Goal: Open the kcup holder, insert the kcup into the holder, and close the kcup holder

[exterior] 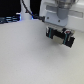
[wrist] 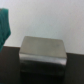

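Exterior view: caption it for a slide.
Panda gripper hovers above a white table.

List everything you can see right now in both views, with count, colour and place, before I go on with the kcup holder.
table surface: one, white, fills most of the exterior view.
dark boxy object: one, grey-black with a lighter top face, centred in the wrist view; too blurred to make out drawers or handles.
teal object: one, teal-green, at the edge of the wrist view; cannot tell what it is.
dark clutter: dark with a blue spot, along the far edge at the exterior view's left; too blurred to count.
kcup: none visible in either view.
robot arm: one, white-grey, at the exterior view's upper right.
gripper: one, black, hanging above the table; jaw state unclear.
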